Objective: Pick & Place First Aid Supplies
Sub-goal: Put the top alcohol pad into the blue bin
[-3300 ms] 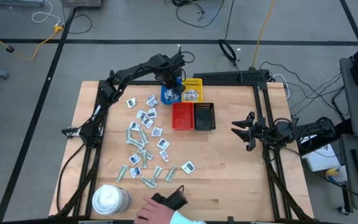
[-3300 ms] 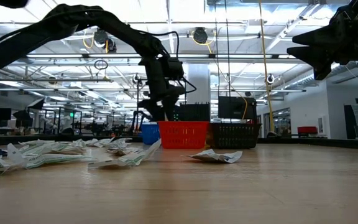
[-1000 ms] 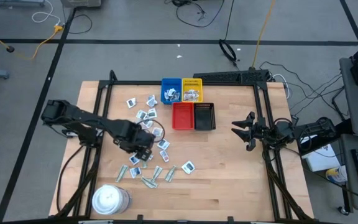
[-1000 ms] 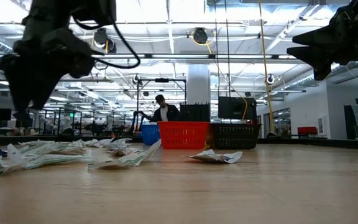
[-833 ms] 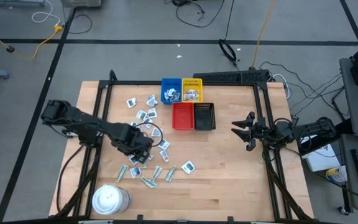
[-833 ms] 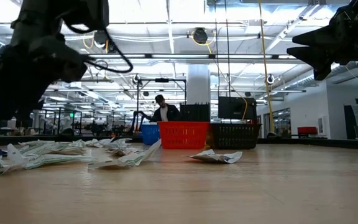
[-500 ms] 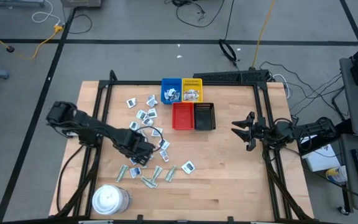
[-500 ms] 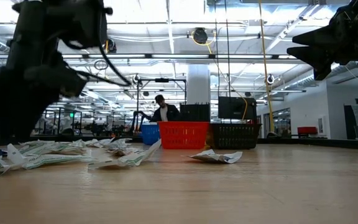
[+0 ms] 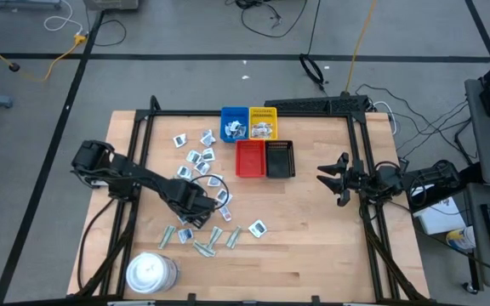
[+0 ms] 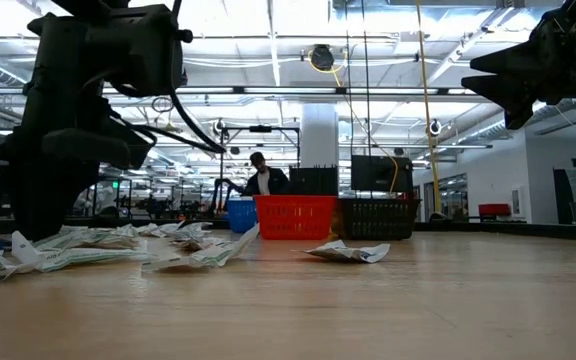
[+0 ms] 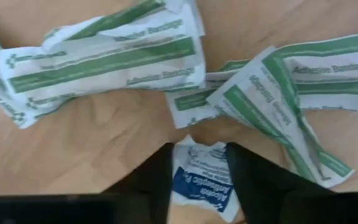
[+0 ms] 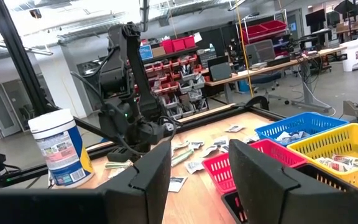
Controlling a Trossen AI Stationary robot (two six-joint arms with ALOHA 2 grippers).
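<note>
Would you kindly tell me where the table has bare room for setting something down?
Bare wood lies between the black tray and the right end effector, and along the near edge beside the white tub. The packets crowd the left end effector.

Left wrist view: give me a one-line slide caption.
Left gripper straddling a blue-printed antiseptic packet on the table, green-striped bandage packets beyond.

A wooden table (image 9: 313, 238) stands on a grey floor (image 9: 168, 76) marked with dark lines, where cables (image 9: 270, 17) trail loose. Beyond the table lies a large open hall with bright ceiling lights (image 10: 320, 57), a white pillar (image 10: 319, 135), and desks (image 12: 291, 62). Shelves with red bins (image 12: 179, 53) stand farther back. A person (image 10: 263, 178) is in the distance.
</note>
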